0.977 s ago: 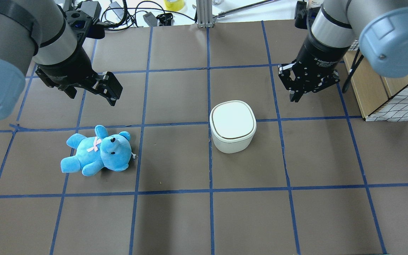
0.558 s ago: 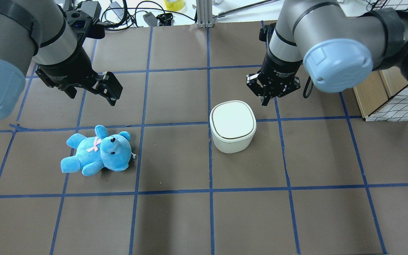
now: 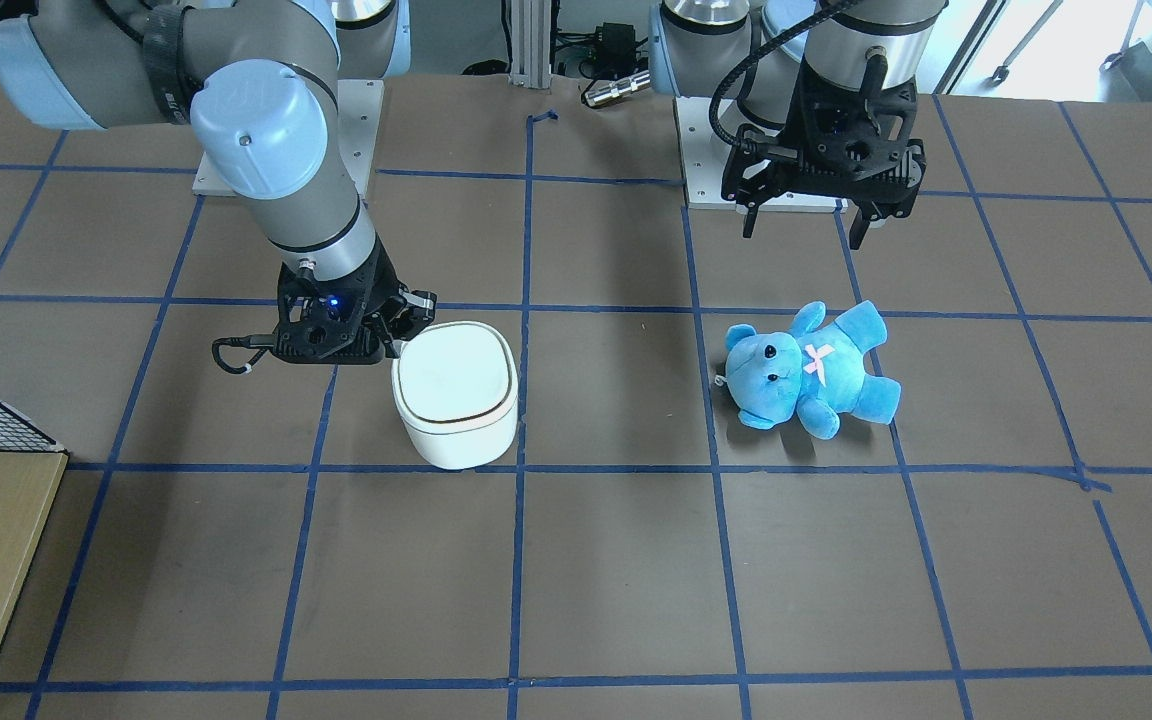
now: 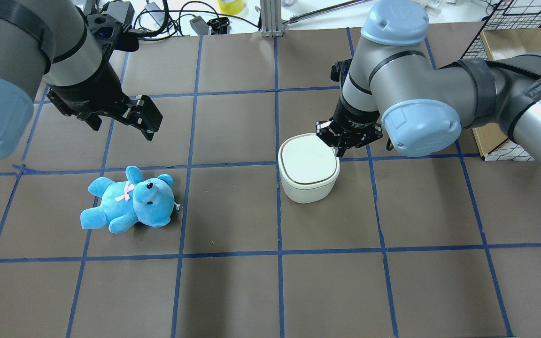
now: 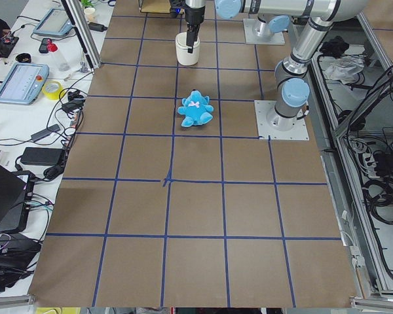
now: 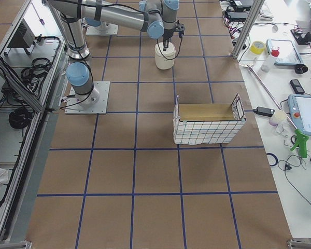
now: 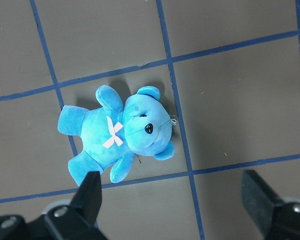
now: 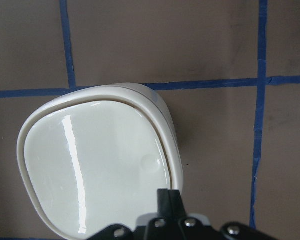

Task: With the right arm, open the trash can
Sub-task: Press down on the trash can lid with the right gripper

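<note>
The white trash can (image 4: 308, 162) stands mid-table with its lid flat and closed; it also shows in the front view (image 3: 456, 385) and the side views (image 5: 187, 49) (image 6: 165, 54). My right gripper (image 4: 337, 151) is shut, fingers together, pointing down at the can's far right rim. In the right wrist view the shut gripper (image 8: 170, 197) sits over the lid's edge (image 8: 100, 170). From the front, the right gripper (image 3: 401, 335) glows blue beside the can. My left gripper (image 4: 146, 117) is open and empty, above and behind the blue teddy bear (image 4: 129, 202).
The teddy bear (image 7: 120, 135) lies on its back to the left, below the left gripper's spread fingers (image 7: 90, 190). A wire-mesh basket with a wooden bottom (image 4: 510, 47) stands at the table's right edge. Cables and gear lie along the far edge.
My right arm has swung left and down from the far right, bringing its shut gripper to the can's rim. The left arm, bear and can have not moved.
</note>
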### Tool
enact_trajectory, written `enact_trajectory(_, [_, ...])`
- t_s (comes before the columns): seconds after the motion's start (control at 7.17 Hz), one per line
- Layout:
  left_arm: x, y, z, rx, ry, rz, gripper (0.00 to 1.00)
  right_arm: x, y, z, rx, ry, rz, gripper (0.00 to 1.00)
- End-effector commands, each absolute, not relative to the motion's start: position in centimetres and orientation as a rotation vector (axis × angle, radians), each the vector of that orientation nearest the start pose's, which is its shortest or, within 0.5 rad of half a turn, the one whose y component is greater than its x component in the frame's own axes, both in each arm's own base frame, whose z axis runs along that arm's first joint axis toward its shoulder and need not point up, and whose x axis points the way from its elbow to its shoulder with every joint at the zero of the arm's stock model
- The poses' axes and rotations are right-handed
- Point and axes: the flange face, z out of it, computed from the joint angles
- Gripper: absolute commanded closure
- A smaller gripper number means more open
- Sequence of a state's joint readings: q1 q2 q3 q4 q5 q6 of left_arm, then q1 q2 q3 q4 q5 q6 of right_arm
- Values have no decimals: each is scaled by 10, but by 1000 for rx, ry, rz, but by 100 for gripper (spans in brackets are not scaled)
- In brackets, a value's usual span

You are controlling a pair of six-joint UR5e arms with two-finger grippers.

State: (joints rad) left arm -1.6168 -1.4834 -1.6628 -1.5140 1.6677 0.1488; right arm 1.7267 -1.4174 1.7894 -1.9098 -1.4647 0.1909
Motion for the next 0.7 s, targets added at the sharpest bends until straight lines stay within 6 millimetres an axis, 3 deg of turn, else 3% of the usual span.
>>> enact_trajectory(0.0, [-145,-454,490,292,3028,-72,0,228,-504,326,44,3039,65,96])
enact_trajectory(0.56, [-145,-454,490,292,3028,-72,0,229,-509,315,45,3040,79,97])
